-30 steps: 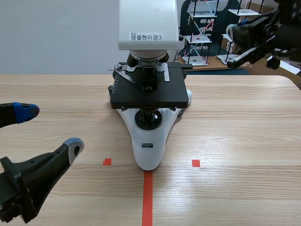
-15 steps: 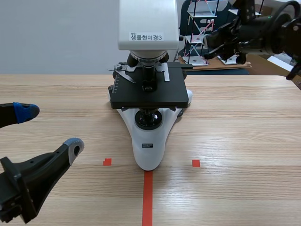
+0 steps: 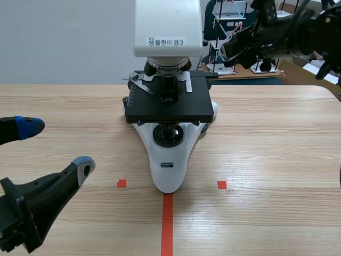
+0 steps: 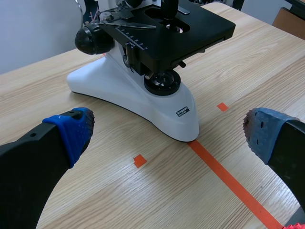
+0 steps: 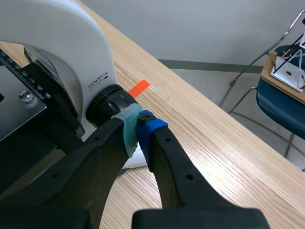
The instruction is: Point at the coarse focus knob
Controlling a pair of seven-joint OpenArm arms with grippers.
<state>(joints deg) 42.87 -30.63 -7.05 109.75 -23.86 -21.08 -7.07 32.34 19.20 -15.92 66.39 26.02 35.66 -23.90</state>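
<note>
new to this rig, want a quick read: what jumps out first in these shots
A white and black microscope stands in the middle of the wooden table. The right gripper, fingers shut, has its tips right at the black focus knob on the microscope's side. The left gripper hangs wide open, low, the microscope ahead of it.
</note>
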